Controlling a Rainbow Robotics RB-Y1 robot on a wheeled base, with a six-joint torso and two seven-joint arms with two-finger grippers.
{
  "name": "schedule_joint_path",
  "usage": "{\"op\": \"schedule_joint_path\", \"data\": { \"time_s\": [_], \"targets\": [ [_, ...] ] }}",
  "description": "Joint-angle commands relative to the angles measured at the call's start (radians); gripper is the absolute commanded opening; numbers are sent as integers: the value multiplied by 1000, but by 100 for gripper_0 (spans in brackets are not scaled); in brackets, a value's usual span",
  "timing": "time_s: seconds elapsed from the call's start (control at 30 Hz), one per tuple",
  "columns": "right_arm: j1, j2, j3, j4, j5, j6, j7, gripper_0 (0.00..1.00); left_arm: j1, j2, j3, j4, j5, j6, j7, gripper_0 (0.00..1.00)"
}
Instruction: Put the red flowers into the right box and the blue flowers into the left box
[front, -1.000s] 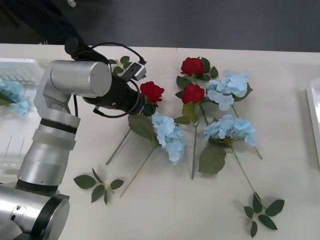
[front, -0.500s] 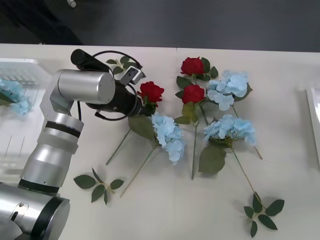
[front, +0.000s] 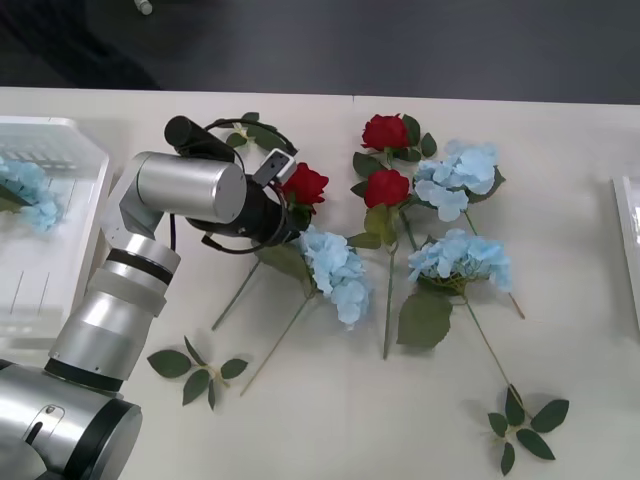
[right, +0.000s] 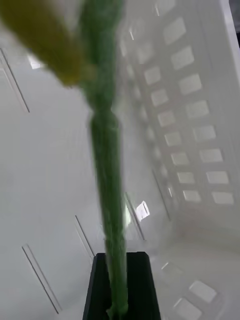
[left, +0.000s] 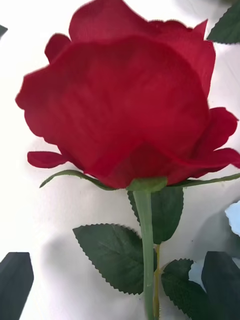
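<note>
Three red flowers lie mid-table, and my left arm reaches over to the leftmost one. My left gripper is open, its black fingertips on either side of that rose's stem, just below the head. Three blue flowers lie among the roses. Another blue flower rests in the left box. At the table's right edge, a thin rim of the right box shows. My right gripper is shut on a green stem above a white slotted tray; its flower head is hidden.
Loose green leaf sprigs lie at the front left, the front right and behind my left arm. Long stems trail toward the table's front. Bare table lies between the flowers and the right box.
My left arm has moved down, bringing its wrist close to the leftmost rose and uncovering more of the left box. The flowers have not moved.
</note>
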Motion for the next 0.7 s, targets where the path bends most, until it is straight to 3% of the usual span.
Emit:
{"op": "schedule_joint_path", "data": {
  "time_s": [0.03,0.07,0.1,0.17,0.2,0.23,0.3,0.37,0.57,0.7],
  "targets": [
    [-7,-22,-9,-12,7,-8,5,47,-46,2,-43,18,-11,-48,39,87],
    [-9,-22,-9,-12,7,-6,7,56,-46,2,-47,23,-11,-54,39,84],
    [-9,-22,-9,-12,15,-5,10,73,-46,0,-54,35,-11,-65,39,79],
    [-10,-22,-3,-12,27,-5,18,86,-46,-4,-60,50,-14,-82,39,69],
    [-10,-22,-1,-12,27,-6,18,88,-46,-6,-60,52,-14,-83,37,65],
    [-10,-22,3,-12,35,-3,10,91,-46,-7,-62,56,-16,-83,39,46],
    [-10,-22,14,-12,49,0,7,92,-46,-7,-63,56,-16,-83,37,17],
    [-10,-22,18,-13,58,3,5,93,-46,-7,-73,55,-19,-83,36,3],
    [-18,-17,22,-22,38,2,-4,93,-46,-7,-76,55,-12,-94,27,0],
    [-18,-17,-44,-76,-94,-17,4,93,-46,-7,-76,53,7,-137,19,0]
  ]
}}
